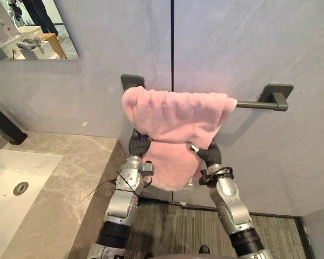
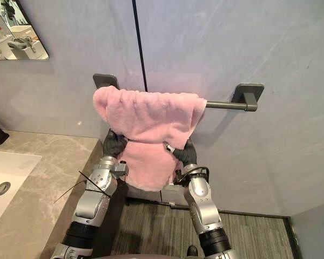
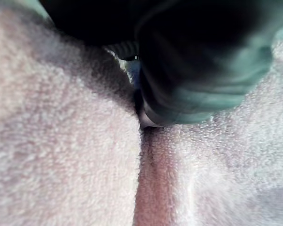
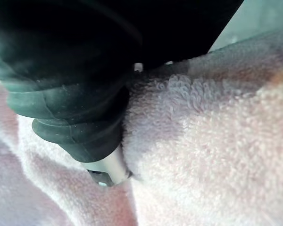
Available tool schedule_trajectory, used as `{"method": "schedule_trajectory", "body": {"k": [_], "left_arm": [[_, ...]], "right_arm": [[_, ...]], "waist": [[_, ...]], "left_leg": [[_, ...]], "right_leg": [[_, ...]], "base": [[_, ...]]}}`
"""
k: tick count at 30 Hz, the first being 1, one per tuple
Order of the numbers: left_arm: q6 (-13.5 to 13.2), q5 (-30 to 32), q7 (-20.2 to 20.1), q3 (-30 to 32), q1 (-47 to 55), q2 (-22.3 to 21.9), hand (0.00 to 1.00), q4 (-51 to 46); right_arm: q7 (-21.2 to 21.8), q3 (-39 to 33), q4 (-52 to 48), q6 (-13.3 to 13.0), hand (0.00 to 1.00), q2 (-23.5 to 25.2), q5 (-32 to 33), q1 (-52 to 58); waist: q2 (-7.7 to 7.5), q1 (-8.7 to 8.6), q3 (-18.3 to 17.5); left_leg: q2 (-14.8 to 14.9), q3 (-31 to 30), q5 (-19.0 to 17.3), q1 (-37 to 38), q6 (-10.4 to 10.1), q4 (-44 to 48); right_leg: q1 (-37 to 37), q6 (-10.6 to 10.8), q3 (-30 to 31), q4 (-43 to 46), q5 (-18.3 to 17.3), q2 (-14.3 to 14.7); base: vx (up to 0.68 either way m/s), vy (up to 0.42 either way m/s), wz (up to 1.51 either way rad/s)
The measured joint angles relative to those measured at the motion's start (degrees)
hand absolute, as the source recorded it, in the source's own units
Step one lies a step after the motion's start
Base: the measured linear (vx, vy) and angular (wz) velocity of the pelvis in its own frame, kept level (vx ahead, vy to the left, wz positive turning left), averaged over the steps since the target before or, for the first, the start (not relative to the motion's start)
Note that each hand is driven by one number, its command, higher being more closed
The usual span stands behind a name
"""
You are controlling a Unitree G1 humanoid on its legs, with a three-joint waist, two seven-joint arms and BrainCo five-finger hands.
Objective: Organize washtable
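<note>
While the pink towel (image 1: 175, 116) is hanging bunched over the left end of the wall bar (image 1: 256, 104), we are holding both hands up beneath it. The left hand (image 1: 139, 144) and right hand (image 1: 208, 152) are sitting under the upper fold, one at each side of the lower flap. They are in plain view, and both are gripping the cloth. We are judging the towel light, soft and floppy, likely to sag and slide along the bar. Its lower corners or side edges are looking like the best places to hold for spreading it flat
</note>
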Motion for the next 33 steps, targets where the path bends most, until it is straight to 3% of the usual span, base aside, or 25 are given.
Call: {"method": "schedule_trajectory", "body": {"k": [9, 15, 23, 24, 28, 31, 33], "left_arm": [[0.0, 0.0, -2.0, -0.1, -2.7, -1.8, 1.00, 0.1], [0.0, 0.1, -2.1, -0.1, -2.7, -1.8, 1.00, 0.3], [0.0, 0.1, -2.4, 0.0, -1.4, -2.3, 1.00, 2.4], [0.0, 0.1, -2.4, 0.0, -1.4, -2.4, 0.00, 2.7], [0.0, 0.0, -2.4, 0.2, -1.3, -2.5, 0.00, 2.7], [-0.1, 0.0, -0.5, 10.3, -0.1, -1.7, 0.00, 2.7], [-0.2, 0.0, 0.5, 12.4, 1.6, 0.2, 0.00, 2.7]], "right_arm": [[0.0, -4.3, -1.9, 0.0, 1.00, 1.8, -1.9, 0.0], [0.0, -4.7, -1.8, 0.0, 1.00, 2.7, -2.2, 0.0], [0.0, -5.5, 0.8, 0.8, 1.00, 4.2, -3.9, 1.2], [0.0, -5.6, 0.9, 0.9, 1.00, 4.2, -3.9, 1.4], [0.0, -7.5, 1.0, 0.9, 1.00, 4.3, -3.9, 2.4], [-2.0, -18.4, 0.9, 0.3, 1.00, 4.1, -3.6, 3.2], [-2.8, -21.8, 0.4, -0.7, 1.00, 2.7, -3.2, 4.4]], "waist": [[0.28, -0.62, 0.7], [0.40, -0.79, 2.7], [0.42, -1.49, 2.7], [0.42, -1.52, 2.7], [0.43, -1.49, 2.7], [0.43, -1.63, 2.7], [0.42, -1.52, 2.7]], "left_leg": [[0.0, 0.0, 0.0, 0.2, 0.0, -0.3], [0.0, 0.1, 0.0, 1.2, 0.0, -0.4], [0.0, 1.0, 0.0, 1.9, 0.0, -1.1], [0.0, 1.0, 0.0, 1.9, 0.0, -1.1], [0.0, 1.2, 0.0, 2.0, 0.0, -1.2], [0.0, 1.5, 0.0, 2.3, 0.0, -1.2], [0.0, 1.6, 0.0, 2.4, 0.0, -1.2]], "right_leg": [[0.0, 0.2, 0.2, 0.0, -0.1, 0.0], [0.9, 0.3, 0.3, 0.0, -0.2, 0.0], [0.9, 0.4, 0.8, 0.0, -0.3, 0.0], [0.9, 0.4, 0.9, 0.0, -0.3, 0.0], [0.9, 0.5, 1.0, -0.1, -0.3, 0.0], [0.9, 0.5, 1.3, -0.1, -0.3, 0.0], [1.0, 0.5, 1.4, 0.0, -0.3, 0.1]], "base": [[-0.01, -0.004, 0.00], [-0.01, -0.002, 0.00], [-0.04, -0.014, -0.04], [0.00, 0.000, 0.00], [-0.02, -0.009, -0.01], [-0.06, -0.023, -0.04], [-0.05, -0.023, -0.02]]}}
